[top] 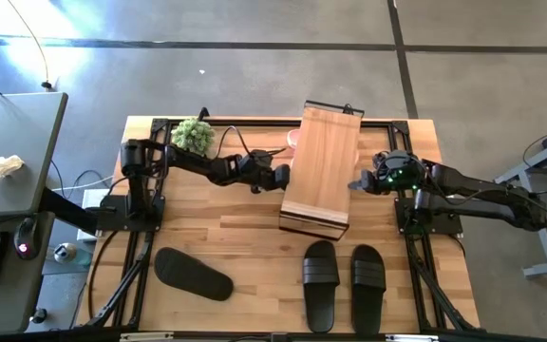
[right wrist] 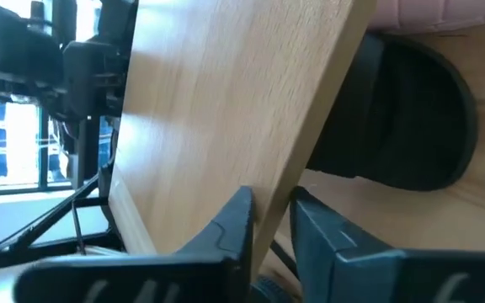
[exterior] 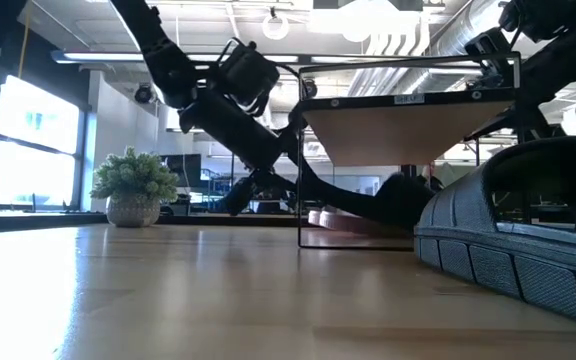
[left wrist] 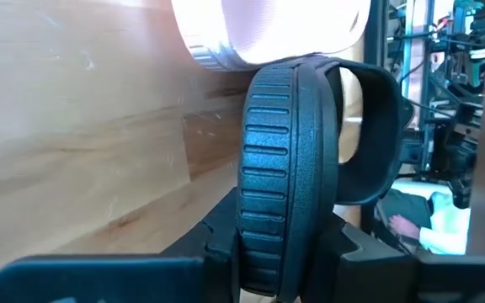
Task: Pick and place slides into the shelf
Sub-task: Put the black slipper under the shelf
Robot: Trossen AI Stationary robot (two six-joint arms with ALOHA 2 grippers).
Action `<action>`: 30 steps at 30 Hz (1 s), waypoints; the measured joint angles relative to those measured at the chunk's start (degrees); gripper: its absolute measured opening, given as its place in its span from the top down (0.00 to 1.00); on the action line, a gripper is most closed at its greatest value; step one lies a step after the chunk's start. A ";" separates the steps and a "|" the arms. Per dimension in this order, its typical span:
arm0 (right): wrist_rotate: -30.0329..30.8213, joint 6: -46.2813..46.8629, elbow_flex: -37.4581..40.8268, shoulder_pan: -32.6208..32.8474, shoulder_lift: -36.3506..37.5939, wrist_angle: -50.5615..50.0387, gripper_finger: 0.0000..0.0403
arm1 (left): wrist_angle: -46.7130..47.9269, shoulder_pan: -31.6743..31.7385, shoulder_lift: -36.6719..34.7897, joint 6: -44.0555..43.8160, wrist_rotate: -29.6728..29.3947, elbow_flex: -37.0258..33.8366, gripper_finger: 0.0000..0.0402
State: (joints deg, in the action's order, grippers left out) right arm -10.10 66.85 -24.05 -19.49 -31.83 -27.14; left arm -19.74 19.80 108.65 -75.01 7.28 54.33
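At frame center, the left gripper (left wrist: 289, 252) pinches a black slide (left wrist: 289, 168) by its ridged sole edge under the shelf (top: 321, 166), while the right gripper (right wrist: 272, 223) clamps the shelf's stiff plank edge; the slide appears light, flexible and non-fragile, best gripped at its sole rim.

High cam: straight down over whole tabletop (top: 254, 247), far off, both arms in view. Low cam: at tabletop height by the front edge, facing level across to the room behind, v. close to a black slide (exterior: 518, 230). Wrist cams: tight on the shelf (right wrist: 226, 109) from opposite sides; all four share it.
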 joint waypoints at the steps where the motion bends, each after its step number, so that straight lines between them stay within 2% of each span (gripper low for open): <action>1: -0.27 -0.62 -0.03 0.00 0.02 -0.04 0.92 | 0.09 -0.25 0.01 -0.01 -0.08 0.00 0.85; 9: -1.58 -1.38 -0.10 0.00 0.06 0.05 0.99 | 0.51 -1.17 0.01 -1.51 -2.13 0.00 0.83; 12: -2.15 -1.37 -0.10 0.00 0.06 0.07 1.00 | 0.02 -1.14 0.01 -1.73 -4.85 -0.02 0.84; 20: -3.76 -1.19 -0.41 0.00 1.76 -0.20 1.00 | 0.49 -1.10 0.01 -1.89 -5.81 -0.02 0.79; 24: -4.80 -2.61 -3.87 0.02 3.99 -0.92 1.00 | 0.52 -1.04 0.01 -1.79 -5.85 -0.02 0.75; 30: -5.41 -13.39 -13.96 3.73 2.22 -0.50 1.00 | 0.91 -1.04 -0.06 2.27 -5.56 -0.02 0.66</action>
State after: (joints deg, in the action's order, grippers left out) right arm -15.50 53.46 -38.01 -15.75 -29.61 -27.64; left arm -18.82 18.76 108.59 -72.74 1.72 54.31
